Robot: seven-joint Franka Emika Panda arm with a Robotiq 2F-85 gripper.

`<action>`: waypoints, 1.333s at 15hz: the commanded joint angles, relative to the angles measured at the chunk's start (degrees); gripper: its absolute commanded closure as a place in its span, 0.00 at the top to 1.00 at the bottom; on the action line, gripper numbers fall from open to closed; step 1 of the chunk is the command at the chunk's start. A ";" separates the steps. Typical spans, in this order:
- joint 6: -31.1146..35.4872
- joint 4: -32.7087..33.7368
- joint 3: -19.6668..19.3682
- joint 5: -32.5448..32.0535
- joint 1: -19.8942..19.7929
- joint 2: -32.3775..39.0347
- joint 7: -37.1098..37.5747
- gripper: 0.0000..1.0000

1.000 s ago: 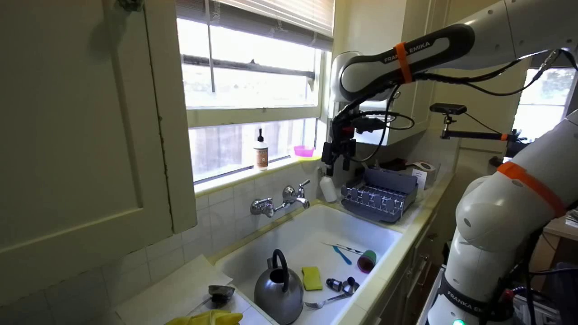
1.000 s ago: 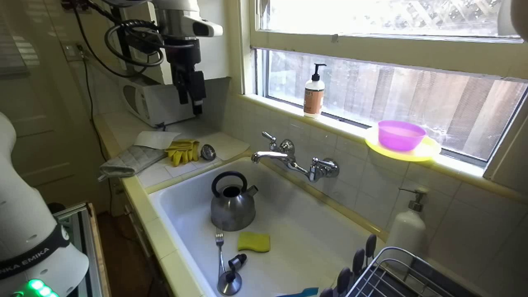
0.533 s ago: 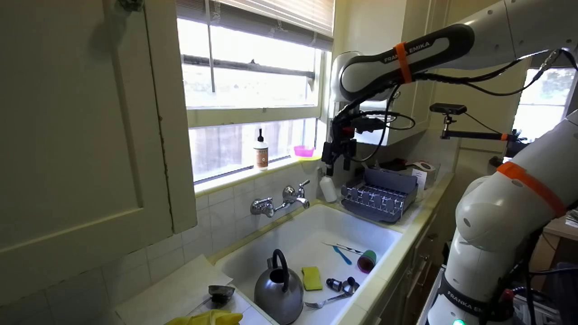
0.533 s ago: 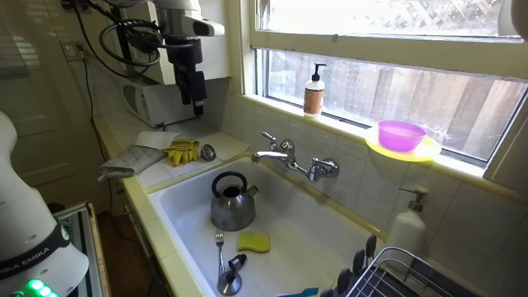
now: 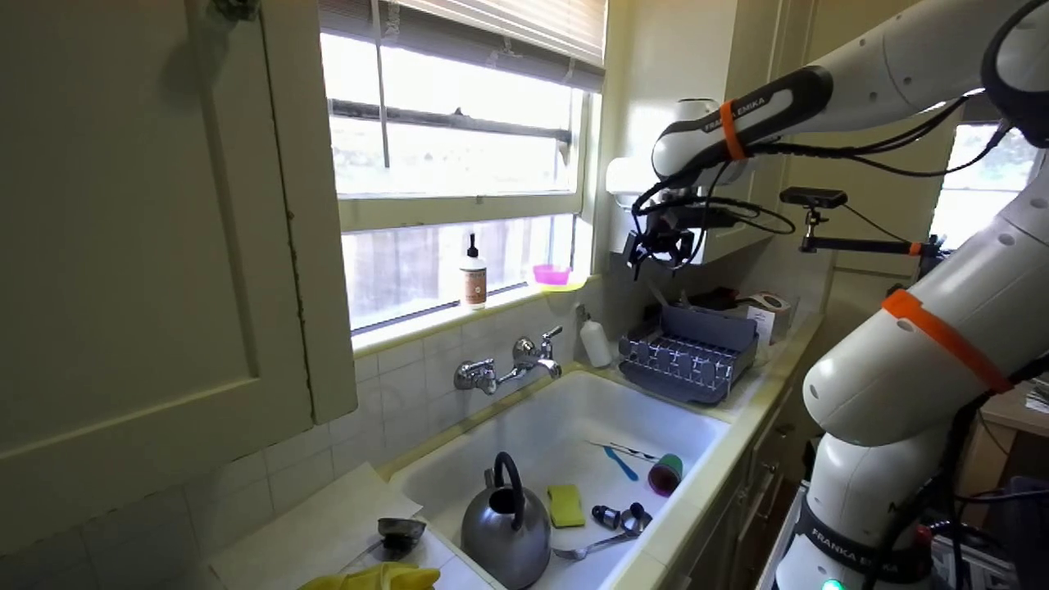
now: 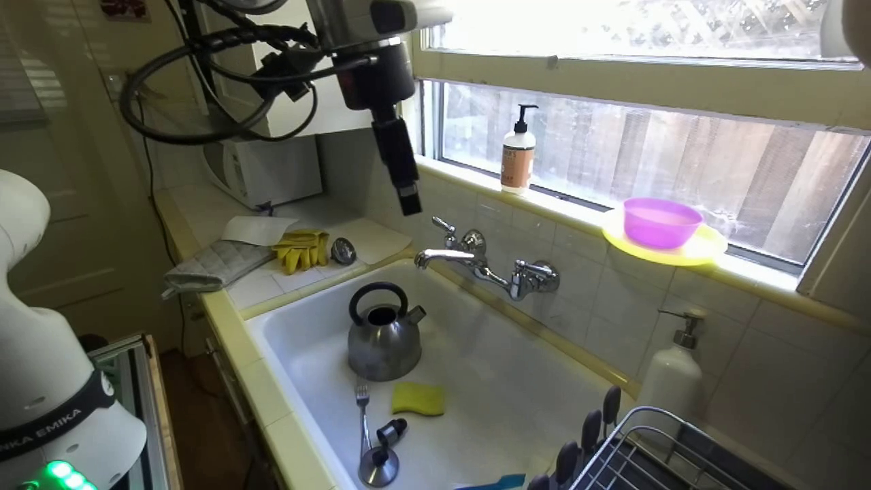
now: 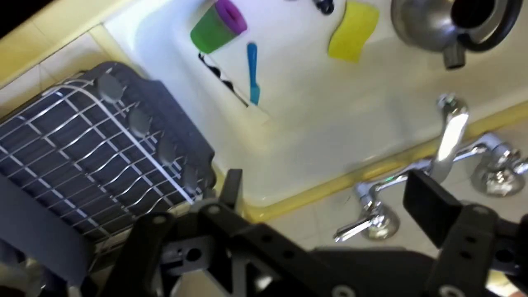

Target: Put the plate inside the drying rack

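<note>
Overhead, black fingers hang spread, holding nothing. The round pink bowl sits on a round yellow plate, likely the plate meant, on the far windowsill; best to pinch the yellow rim alone, then lift level toward the blue-grey wire drying rack.

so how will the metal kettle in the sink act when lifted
The kettle is likely rigid, being apparently metal. Its smooth, rounded sides may slip in a grip. Held off-centre on its arched handle, it might tilt.
</note>
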 commanded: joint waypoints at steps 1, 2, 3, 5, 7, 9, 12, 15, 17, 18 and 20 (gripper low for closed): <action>10.68 5.49 -2.14 -2.20 -3.87 9.22 4.67 1.00; 13.49 6.94 -2.47 -2.38 -4.92 11.54 6.43 1.00; 14.71 8.35 -2.15 -2.92 -6.06 13.26 9.17 1.00; 13.90 6.25 -2.98 -1.47 -5.08 10.57 6.38 1.00; 14.09 7.42 -3.20 -1.52 -5.11 12.22 6.67 1.00; 14.09 7.39 -3.12 -1.50 -4.96 12.05 6.66 1.00; 14.08 7.33 -3.09 -1.49 -4.94 11.61 6.64 1.00; 14.86 9.70 -1.55 -8.91 -8.08 14.85 11.68 1.00; 14.23 12.28 -2.40 -10.27 -7.76 17.69 11.85 1.00; 14.31 13.32 -2.57 -11.34 -7.81 19.00 12.20 1.00; 15.26 16.19 -3.87 -9.30 -6.78 22.41 11.24 1.00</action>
